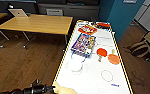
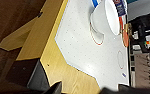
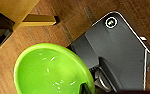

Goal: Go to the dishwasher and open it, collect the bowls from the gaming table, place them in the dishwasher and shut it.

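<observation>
Standing on the white playing surface of the long gaming table with yellow edges is a white round bowl, seen in the head view just in front of a colourful flat game box. The same white bowl is shown in the left wrist view, resting beside a red ring printed on the tabletop. Two paddles, one red and one orange, are laid side by side to the right of the box, and a smaller red box is placed near the far end.

The left gripper is held at the near left corner of the table, on a dark arm coming in from the lower left; whether its fingers are apart or closed cannot be told. A bright green round bowl is seen large in the right wrist view, above brown wooden flooring and a grey part of the robot's base. Dark gripper parts are seen at the bowl's rim, but how far the right claw is open, and whether the bowl is gripped by it, cannot be told.

A wooden desk bearing an open laptop is placed left of the table.
</observation>
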Tool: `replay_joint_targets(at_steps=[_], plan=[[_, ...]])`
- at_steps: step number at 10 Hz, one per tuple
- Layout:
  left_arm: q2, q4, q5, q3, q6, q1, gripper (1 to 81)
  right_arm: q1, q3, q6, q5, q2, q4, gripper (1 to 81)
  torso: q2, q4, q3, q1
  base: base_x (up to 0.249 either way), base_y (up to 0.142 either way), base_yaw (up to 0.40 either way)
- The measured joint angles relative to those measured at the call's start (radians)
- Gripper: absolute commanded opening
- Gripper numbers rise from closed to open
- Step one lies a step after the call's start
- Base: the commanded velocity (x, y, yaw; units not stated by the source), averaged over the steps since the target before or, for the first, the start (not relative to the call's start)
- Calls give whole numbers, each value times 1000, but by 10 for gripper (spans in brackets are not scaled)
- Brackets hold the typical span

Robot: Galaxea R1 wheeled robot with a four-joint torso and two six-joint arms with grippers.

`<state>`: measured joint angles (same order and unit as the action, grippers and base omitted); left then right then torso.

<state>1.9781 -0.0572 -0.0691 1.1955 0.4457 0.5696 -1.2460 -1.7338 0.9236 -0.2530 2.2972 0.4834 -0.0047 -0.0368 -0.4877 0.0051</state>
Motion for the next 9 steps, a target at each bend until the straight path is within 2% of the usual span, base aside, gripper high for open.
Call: replay_joint_targets(at_steps=[1, 2, 5, 9], plan=[[17, -3, -32, 4, 4, -32, 811, 3, -1, 0, 1, 2, 0, 10, 0, 0, -19, 0, 0, 0, 0], [32, -3, -65, 15, 22, -60, 811, 8, -1, 0, 4, 5, 0, 10, 1, 0, -25, 0, 0, 0, 0], [60, -4, -139, 41, 56, -170, 811, 39, 1, 0, 10, 7, 0, 10, 1, 0, -28, 1, 0, 0, 0], [147, -5, -187, 110, 157, -294, 811, 68, 14, 1, 37, 7, 0, 10, 2, 0, -28, 1, 0, 0, 0]])
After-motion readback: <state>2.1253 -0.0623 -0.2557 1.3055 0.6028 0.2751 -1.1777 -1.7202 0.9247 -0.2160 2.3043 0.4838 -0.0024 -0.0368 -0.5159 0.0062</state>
